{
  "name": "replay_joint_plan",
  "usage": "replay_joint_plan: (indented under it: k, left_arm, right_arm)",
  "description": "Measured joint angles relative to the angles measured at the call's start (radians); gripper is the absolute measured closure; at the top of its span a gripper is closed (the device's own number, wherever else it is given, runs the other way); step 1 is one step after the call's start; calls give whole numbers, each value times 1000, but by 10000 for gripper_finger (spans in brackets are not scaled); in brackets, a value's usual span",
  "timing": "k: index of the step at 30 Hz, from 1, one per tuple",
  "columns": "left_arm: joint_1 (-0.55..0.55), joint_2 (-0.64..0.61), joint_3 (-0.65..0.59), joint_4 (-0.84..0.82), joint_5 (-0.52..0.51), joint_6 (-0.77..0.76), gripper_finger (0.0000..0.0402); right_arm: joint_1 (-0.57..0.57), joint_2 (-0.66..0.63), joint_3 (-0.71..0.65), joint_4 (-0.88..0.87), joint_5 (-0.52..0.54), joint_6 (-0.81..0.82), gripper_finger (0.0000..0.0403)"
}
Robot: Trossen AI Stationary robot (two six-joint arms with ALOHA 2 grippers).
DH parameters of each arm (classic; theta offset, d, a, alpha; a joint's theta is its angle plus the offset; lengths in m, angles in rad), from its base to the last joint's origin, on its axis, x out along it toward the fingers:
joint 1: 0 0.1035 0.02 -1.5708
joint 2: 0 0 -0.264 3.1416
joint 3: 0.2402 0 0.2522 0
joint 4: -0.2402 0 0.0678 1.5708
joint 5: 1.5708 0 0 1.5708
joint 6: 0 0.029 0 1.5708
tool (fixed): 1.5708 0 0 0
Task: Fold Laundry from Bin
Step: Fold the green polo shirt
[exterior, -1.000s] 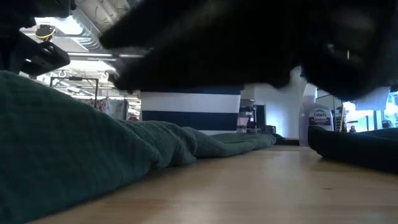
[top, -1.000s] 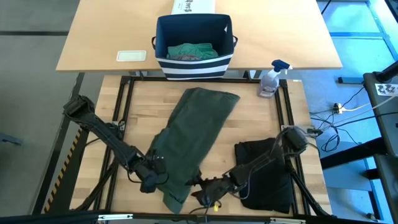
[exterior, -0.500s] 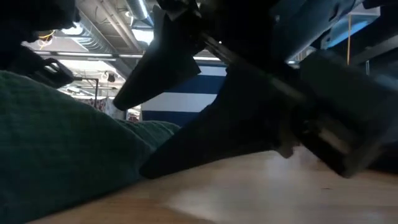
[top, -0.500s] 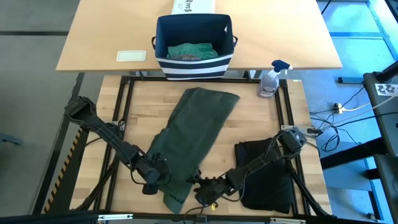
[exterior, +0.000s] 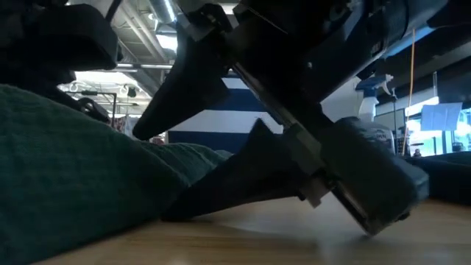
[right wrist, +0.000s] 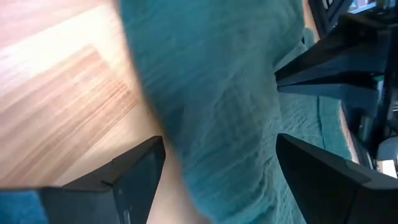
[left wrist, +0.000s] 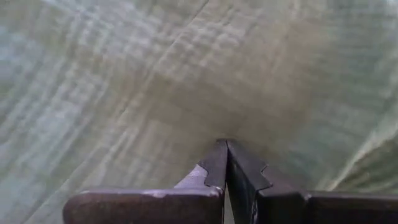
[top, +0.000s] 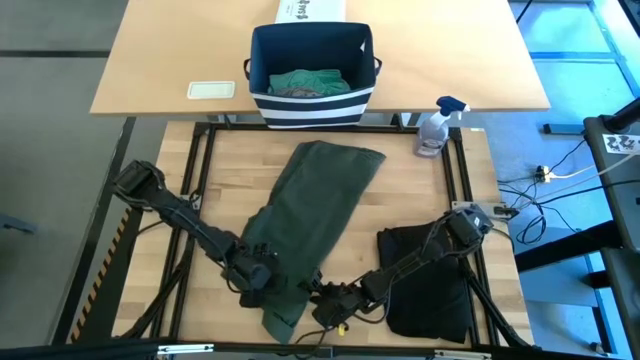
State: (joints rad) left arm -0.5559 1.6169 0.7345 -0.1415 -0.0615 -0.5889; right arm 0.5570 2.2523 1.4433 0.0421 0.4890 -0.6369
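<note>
R gripper [top: 312,300] spread wide at dk green garment [top: 310,215]'s near edge, cloth between fingers [right wrist: 118,177]. L gripper [top: 272,290] just beside it, clamped together, tips pressed on cloth. Black garment [top: 430,275] behind R arm. Bin [top: 312,75] far beyond, teal laundry [top: 308,82] inside.

Wooden table [top: 225,170]: dark green garment [top: 315,215], black garment [top: 425,270].

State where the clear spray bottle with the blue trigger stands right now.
In the high view, the clear spray bottle with the blue trigger stands at the butcher-block table's far right corner, to the right of the striped navy fabric bin.
</note>
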Motion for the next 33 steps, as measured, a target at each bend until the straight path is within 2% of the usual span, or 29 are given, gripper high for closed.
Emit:
replay_joint_plan:
  k: [8,14,23,30,33]
  left_arm:
    - [39,2,0,126,28,44,400]
    - [55,2,0,151,36,55,400]
    - [61,-10,1,112,50,87,400]
    - [66,-21,1,19,54,87,400]
    - [62,-54,1,-31,51,101,400]
  right_arm:
    - [-27,5,0,41,11,5,91]
    - [-43,6,-1,59,34,9,129]
    - [-34,7,-2,68,-14,3,245]
    - [-18,1,-3,56,31,35,380]
    - [-14,-5,-4,45,58,99,388]
